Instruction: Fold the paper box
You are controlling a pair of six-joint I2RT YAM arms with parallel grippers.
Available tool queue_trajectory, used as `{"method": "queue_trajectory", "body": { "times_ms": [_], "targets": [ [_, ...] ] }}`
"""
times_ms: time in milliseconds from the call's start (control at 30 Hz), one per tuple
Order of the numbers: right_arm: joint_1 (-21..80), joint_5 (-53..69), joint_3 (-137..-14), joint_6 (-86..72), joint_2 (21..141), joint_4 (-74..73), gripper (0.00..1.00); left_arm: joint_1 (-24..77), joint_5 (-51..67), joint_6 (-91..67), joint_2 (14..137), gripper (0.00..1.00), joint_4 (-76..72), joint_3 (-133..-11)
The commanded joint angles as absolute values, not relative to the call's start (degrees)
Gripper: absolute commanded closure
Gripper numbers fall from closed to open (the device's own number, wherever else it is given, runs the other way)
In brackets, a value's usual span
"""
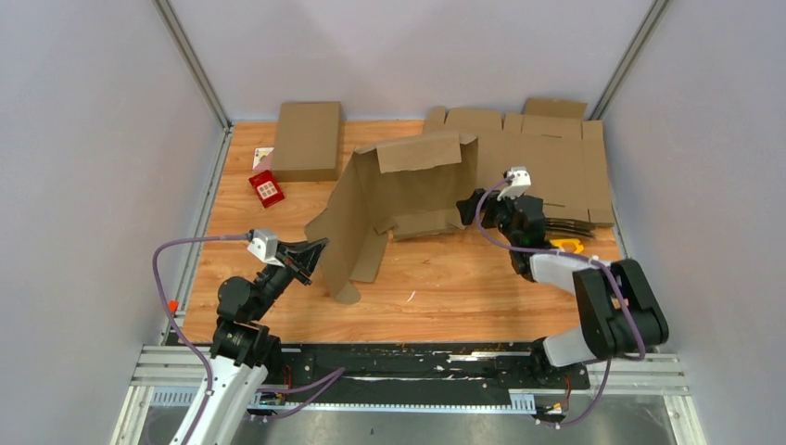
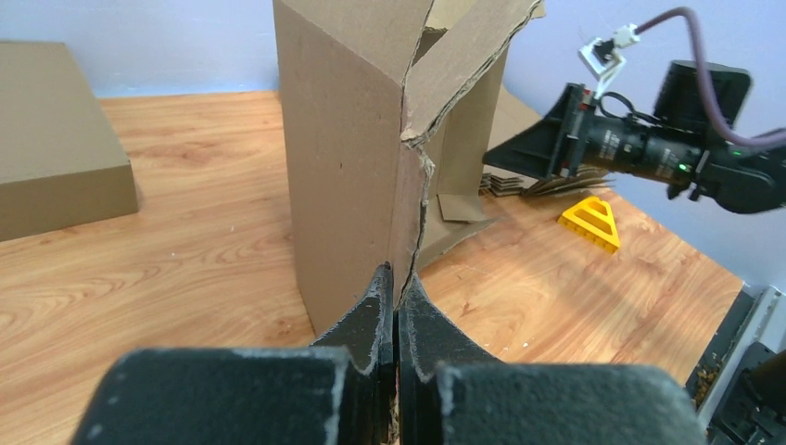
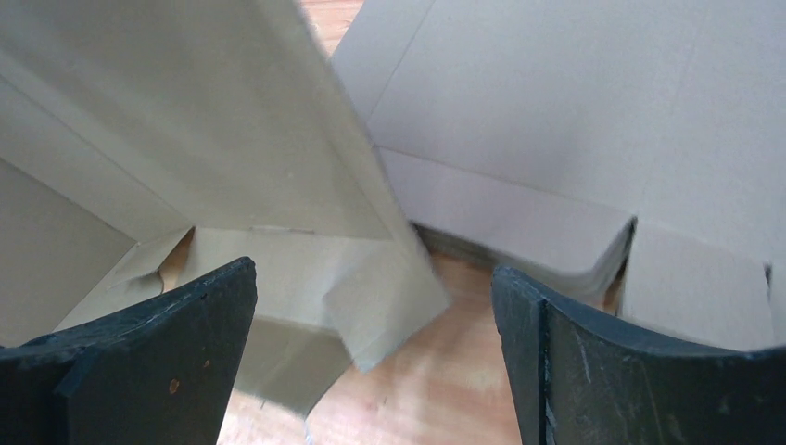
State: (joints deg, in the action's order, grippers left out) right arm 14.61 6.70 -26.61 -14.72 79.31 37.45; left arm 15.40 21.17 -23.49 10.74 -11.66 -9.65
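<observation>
**Half-raised carton pinched on one side, straddled on the other**

Nearest the arm bases, the bench point(image 1: 445, 297) shows as pale wood planks with a visible grain and a smooth finish. The left pincer point(image 2: 396, 278) reaches in high from the left. Its two matte black fingers are pressed together on the near side edge of the paper box point(image 1: 399, 185), where a ragged, corrugated seam runs down between the tips.

The box stands mid-bench, only partly formed. It is plain brown cardboard, with a tall panel rising from the left pincer's grip, a back wall behind it, a top flap bent forward, and loose bottom flaps splayed on the wood.

At the box's right side is the right pincer point(image 3: 373, 273), its fingers spread wide apart and holding nothing. A slanting wall and a small corner flap of the box lie between the two dark, curved pads.

Just beside that arm a yellow wedge point(image 2: 590, 222) lies on the wood. It is a small triangular plastic frame.

Behind it, flat blanks point(image 1: 547, 158) of die-cut cardboard lie stacked at the far right.

At the far left sits a closed carton point(image 1: 307, 139), rectangular and crisp-edged, with a red card point(image 1: 266, 188) just beside its near corner.
</observation>
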Motion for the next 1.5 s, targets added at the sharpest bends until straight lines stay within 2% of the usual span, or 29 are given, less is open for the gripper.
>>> {"method": "queue_trajectory", "body": {
  "times_ms": [0, 200, 367, 567, 733, 967, 1233, 1467],
  "targets": [
    [11.48, 17.11, -34.45, -14.42, 87.83, 43.36, 0.03, 15.73, 22.52, -23.41, 11.35, 1.00, -9.67, -9.77],
    [11.34, 20.51, -40.16, -11.14, 96.64, 43.90, 0.03, 15.73, 22.78, -23.71, 11.44, 1.00, -10.18, -9.63],
    [11.48, 28.20, -42.55, -10.52, 99.63, 46.40, 0.05, 15.73, 22.88, -23.73, 11.47, 1.00, -10.41, -9.60],
    [13.73, 28.16, -40.33, -10.72, 97.97, 47.88, 0.20, 15.73, 22.35, -24.70, 12.93, 1.00, -13.02, -9.24],
    [18.53, 20.44, -35.99, -8.62, 93.69, 45.83, 0.24, 15.73, 24.16, -26.19, 14.41, 1.00, -14.96, -9.75],
    [23.58, 13.18, -34.59, -7.19, 92.17, 42.89, 0.23, 15.75, 27.99, -28.73, 15.90, 1.00, -15.92, -12.87],
    [25.22, 10.77, -35.45, -5.80, 93.65, 40.13, 0.18, 15.73, 32.37, -33.05, 18.98, 1.00, -21.66, -13.14],
    [25.25, 11.00, -33.41, -5.15, 93.06, 39.34, 0.07, 15.73, 32.52, -34.43, 19.94, 1.00, -23.19, -13.64]
  ]
}}
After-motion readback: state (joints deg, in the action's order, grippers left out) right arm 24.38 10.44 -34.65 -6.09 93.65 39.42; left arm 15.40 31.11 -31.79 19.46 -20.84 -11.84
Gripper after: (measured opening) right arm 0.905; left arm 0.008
